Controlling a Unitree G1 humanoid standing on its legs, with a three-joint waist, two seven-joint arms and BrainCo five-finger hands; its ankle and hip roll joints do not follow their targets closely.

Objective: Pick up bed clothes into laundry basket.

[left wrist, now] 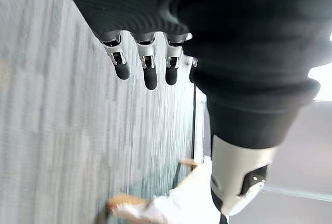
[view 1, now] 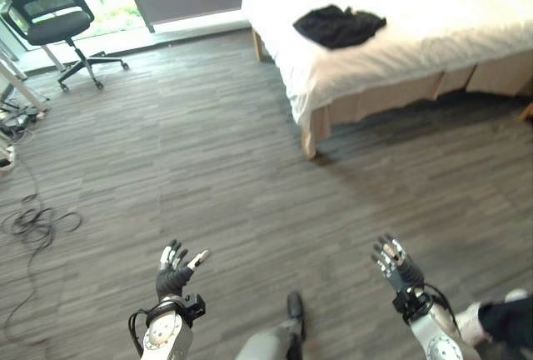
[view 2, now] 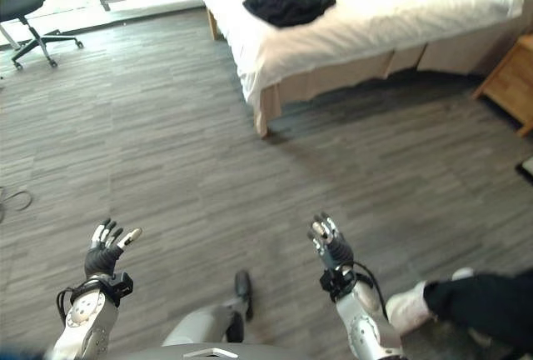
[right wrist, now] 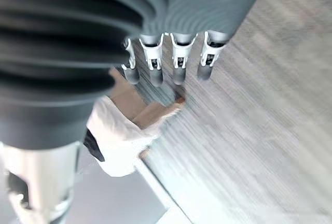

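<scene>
Both hands were held low at the near edge of the scene, well apart from each other and over bare wood-pattern floor (view 1: 208,152). The left hand (view 1: 172,275) was at the near left, fingers straight and spread, thumb out to the side, holding nothing. The right hand (view 2: 331,247) was at the near right, fingers likewise straight and relaxed, holding nothing. The left wrist view showed its dark-tipped fingers (left wrist: 150,73) extended in a row over the floor; the right wrist view showed the same for the right hand's fingers (right wrist: 179,63).

The bed (view 1: 416,35) stood at the far right, with a white sheet and a beige cloth skirt along its near side. A black garment (view 1: 339,25), crumpled in a heap, lay on top of the sheet near the bed's left end. It was well apart from both hands and untouched.

A black office chair (view 1: 52,18) stood at the far left by the window. A wooden nightstand (view 2: 508,81) stood at the right, beside the bed. A person's dark trouser leg and white shoe (view 2: 408,306) showed at the near right, just beside the right arm.
</scene>
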